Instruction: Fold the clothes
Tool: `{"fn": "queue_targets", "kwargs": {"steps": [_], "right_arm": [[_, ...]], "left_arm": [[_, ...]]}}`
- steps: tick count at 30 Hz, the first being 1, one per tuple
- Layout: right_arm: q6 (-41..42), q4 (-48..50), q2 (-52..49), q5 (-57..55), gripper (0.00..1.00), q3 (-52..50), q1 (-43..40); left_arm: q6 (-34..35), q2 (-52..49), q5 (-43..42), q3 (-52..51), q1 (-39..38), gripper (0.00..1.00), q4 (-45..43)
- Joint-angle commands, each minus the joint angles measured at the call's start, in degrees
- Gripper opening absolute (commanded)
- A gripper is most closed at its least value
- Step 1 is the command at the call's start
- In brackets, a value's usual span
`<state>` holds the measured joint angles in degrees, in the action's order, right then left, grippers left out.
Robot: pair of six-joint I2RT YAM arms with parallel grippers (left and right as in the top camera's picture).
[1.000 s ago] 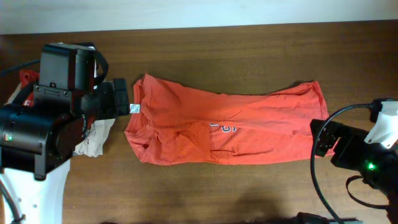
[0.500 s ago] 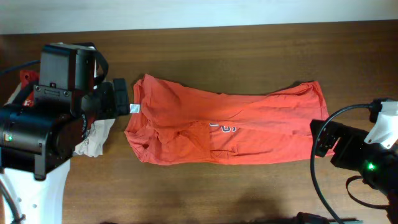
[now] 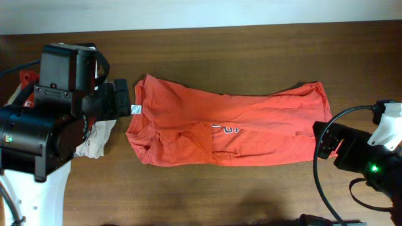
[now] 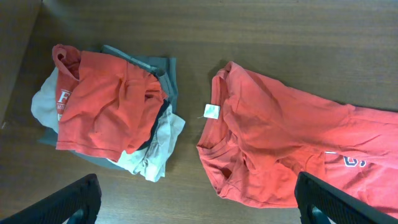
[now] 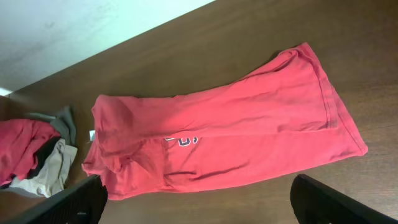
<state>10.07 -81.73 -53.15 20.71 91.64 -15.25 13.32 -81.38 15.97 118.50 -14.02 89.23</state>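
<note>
The clothes, an orange-red T-shirt [image 3: 226, 129], lie on the dark wooden table folded lengthwise into a long band. The collar end with a small white tag [image 3: 136, 110] is on the left and the hem on the right. A bit of navy-and-white print shows mid-band. My left gripper [image 4: 198, 199] hangs open above the table just left of the collar end [image 4: 249, 143], holding nothing. Off the hem end, my right gripper [image 5: 198, 199] also stands open and empty, with the whole shirt [image 5: 224, 143] in front of it.
A heap of other garments [image 4: 106, 106], red, grey and cream, sits on the table left of the shirt, partly under my left arm [image 3: 50, 125] in the overhead view. The table's far edge meets a pale wall [image 3: 201, 12]. A black cable [image 3: 326, 125] loops by the right arm.
</note>
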Motion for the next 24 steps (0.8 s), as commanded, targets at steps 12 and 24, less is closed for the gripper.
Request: {"fn": "queue_targets", "kwargs": {"steps": [12, 24], "right_arm": [[-0.59, -0.09, -0.68, 0.07, 0.99, 0.83, 0.22], [2.4, 0.42, -19.52, -9.14, 0.96, 0.85, -8.07]], "left_arm": [[0.35, -0.22, 0.33, 0.26, 0.15, 0.99, 0.02], [0.35, -0.22, 0.35, 0.26, 0.15, 0.99, 0.02]]}}
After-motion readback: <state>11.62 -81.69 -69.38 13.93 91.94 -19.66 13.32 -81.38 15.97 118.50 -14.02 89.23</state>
